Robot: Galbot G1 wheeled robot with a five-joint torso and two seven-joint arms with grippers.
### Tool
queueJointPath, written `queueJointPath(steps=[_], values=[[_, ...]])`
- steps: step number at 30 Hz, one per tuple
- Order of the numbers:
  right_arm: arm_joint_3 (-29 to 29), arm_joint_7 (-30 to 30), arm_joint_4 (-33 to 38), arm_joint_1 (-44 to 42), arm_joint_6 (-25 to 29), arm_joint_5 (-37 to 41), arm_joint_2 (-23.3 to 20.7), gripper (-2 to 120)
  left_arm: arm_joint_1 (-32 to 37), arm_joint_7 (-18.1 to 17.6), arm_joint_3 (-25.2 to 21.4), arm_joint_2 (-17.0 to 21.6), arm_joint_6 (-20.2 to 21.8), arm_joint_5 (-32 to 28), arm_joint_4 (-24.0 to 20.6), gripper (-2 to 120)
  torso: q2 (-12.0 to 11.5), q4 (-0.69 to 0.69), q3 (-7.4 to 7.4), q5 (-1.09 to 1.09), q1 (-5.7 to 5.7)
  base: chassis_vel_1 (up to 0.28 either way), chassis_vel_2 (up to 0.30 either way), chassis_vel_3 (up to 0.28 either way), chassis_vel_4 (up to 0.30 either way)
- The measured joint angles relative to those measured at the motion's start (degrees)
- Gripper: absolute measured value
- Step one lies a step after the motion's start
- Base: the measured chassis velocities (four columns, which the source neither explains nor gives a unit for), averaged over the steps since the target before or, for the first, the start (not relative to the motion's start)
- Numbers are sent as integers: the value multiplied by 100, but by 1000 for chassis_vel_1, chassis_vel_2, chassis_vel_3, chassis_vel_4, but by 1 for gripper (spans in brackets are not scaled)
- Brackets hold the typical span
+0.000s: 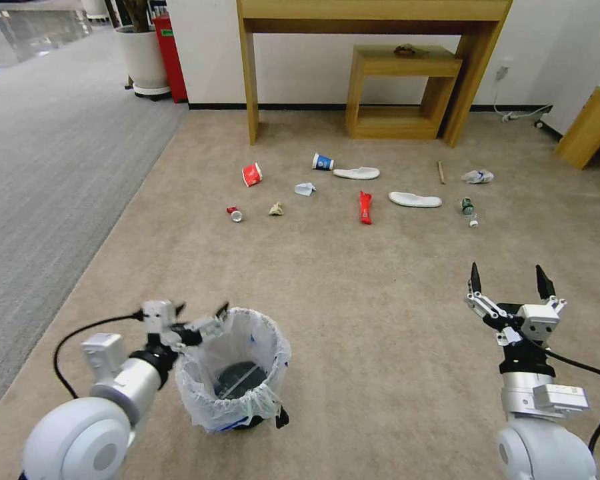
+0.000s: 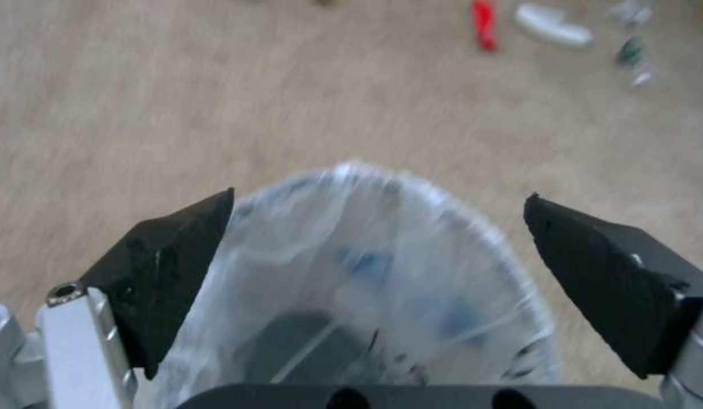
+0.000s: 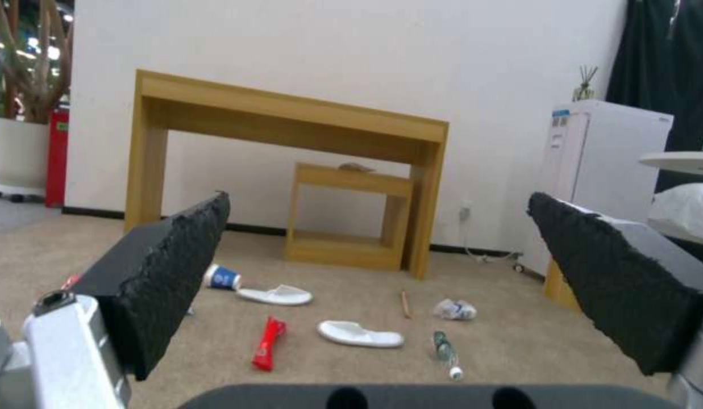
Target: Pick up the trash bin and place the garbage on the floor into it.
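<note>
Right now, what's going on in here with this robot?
The robot's left tool is open at the rim of the bag-lined trash bin, not yet gripping it. Its right tool hangs open over bare carpet. The cups, wrapper, slippers and bottle lie scattered ahead.

Bag-lined trash bin upright on beige floor; garbage scattered beyond

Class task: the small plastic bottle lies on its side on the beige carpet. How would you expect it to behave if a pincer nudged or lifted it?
The plastic bottle lies on its side and looks round, so a nudge would probably roll it. It looks small and mostly clear, so likely light. Thin plastic may dent under a firm squeeze.
</note>
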Motion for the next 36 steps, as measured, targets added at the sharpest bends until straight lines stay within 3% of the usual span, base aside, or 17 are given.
queueJointPath(steps=[4,11,24,36], values=[[-12,0,0,-12,4,-2,-23,100,-129,-410,126,18,317,-206,386,100,0,0,0,0,0,0,0,0,0],[-29,-2,-14,1,12,-8,-49,100,-204,-539,190,9,388,-230,857,100,0,1,0,0,0,0,0,0,0],[-38,-10,-49,-18,53,-25,-56,100,-479,-508,145,9,359,-92,1605,100,0,0,0,0,-1,0,0,0,0],[-12,-16,-32,-53,65,-49,-49,100,-690,-375,216,-11,343,-68,1990,100,0,1,0,0,-1,0,0,0,0]])
